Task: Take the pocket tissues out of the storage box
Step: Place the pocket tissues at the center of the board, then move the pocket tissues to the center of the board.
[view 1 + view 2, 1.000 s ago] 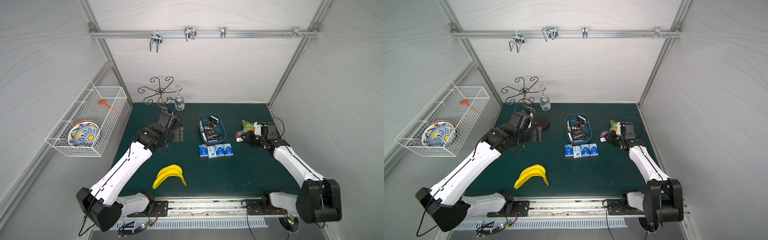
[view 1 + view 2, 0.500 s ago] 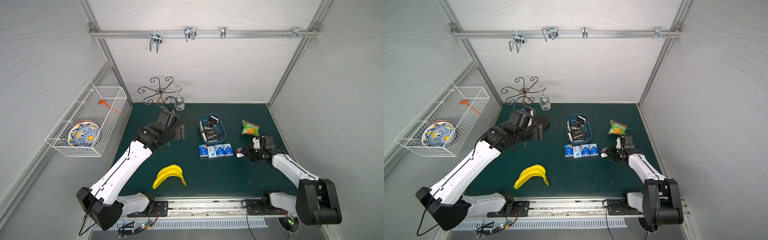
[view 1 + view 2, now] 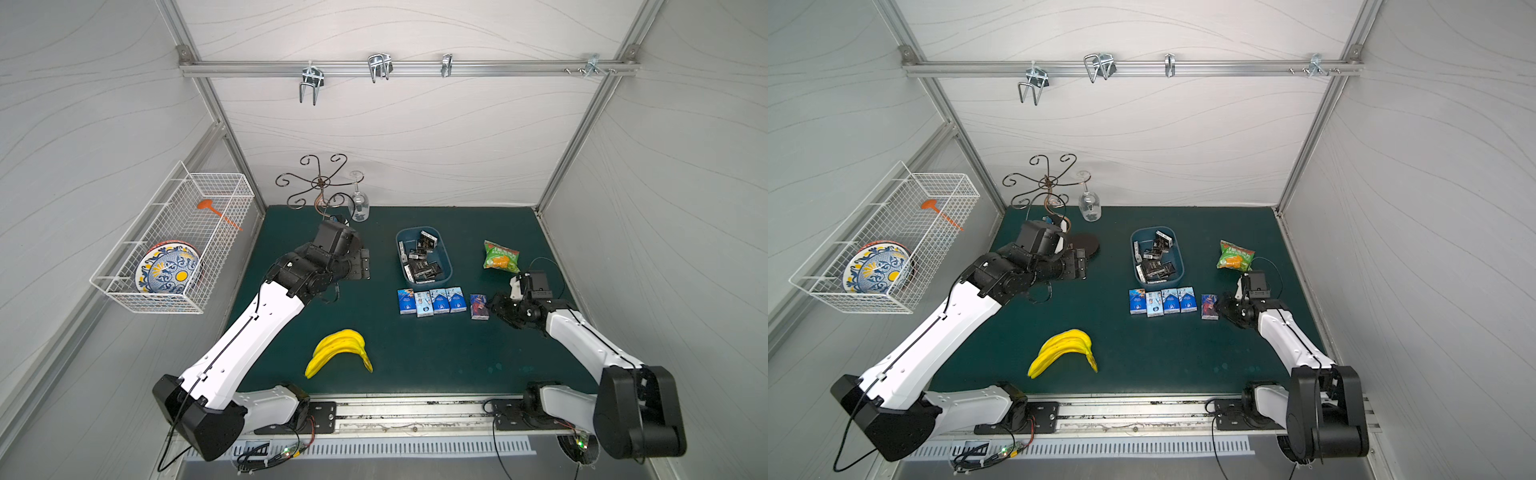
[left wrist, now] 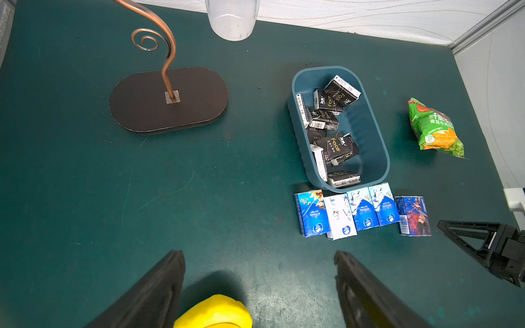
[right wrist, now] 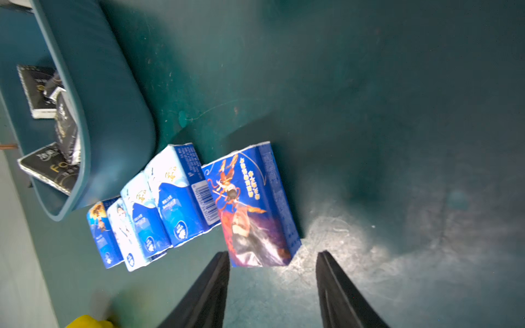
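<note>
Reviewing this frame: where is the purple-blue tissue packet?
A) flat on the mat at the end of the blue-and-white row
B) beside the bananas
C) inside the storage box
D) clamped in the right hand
A: the purple-blue packet lies on the mat next to the blue-and-white packets, just ahead of the open right hand.
</note>
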`<action>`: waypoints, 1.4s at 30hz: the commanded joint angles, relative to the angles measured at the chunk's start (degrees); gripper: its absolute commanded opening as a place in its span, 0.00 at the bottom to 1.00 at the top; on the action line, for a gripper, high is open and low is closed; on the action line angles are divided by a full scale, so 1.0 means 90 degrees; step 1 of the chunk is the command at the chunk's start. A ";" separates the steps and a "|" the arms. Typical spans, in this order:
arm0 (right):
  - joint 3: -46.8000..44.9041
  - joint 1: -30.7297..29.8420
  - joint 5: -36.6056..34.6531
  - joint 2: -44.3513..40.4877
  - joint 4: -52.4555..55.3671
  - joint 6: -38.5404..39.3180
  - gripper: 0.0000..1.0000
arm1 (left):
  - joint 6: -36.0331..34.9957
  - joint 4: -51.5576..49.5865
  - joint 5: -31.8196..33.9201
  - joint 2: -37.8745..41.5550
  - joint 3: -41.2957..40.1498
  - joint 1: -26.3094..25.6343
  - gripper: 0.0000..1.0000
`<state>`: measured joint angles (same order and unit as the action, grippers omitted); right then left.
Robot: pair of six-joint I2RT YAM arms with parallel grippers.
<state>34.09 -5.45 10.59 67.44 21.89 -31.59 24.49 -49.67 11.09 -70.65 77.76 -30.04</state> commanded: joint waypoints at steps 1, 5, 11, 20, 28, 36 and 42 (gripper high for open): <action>0.0287 -0.0104 -0.0454 0.0160 0.0470 0.0412 0.53 | 0.0072 0.0187 -0.0055 0.0082 0.0169 0.0027 0.87; 0.0521 -0.0293 -0.0485 0.0679 0.0538 0.0641 0.49 | 0.0111 0.0234 -0.0095 0.0018 0.0122 0.0018 0.87; 0.1054 -0.0816 -0.0981 0.1165 0.0781 0.0857 0.45 | 0.0116 0.0245 -0.0080 -0.0014 0.0091 -0.0021 0.86; 0.1707 -0.1083 -0.1216 0.2036 0.1301 0.1138 0.39 | 0.0028 0.0192 0.0034 0.0056 0.0091 -0.0021 0.86; 0.2083 -0.1277 -0.1748 0.2394 0.1646 0.1324 0.40 | -0.0035 0.0167 0.0090 0.0125 0.0071 -0.0021 0.87; 0.2585 -0.1387 -0.1906 0.2899 0.1853 0.2213 0.39 | -0.0075 0.0167 0.0121 0.0170 0.0062 -0.0021 0.87; 0.2840 -0.1539 -0.1901 0.3253 0.1694 0.2486 0.39 | -0.0099 0.0175 0.0149 0.0136 0.0071 -0.0021 0.87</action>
<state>58.74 -18.15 -5.67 94.59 36.49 -11.81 24.53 -49.54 11.60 -70.08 77.76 -30.06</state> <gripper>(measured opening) 0.393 0.869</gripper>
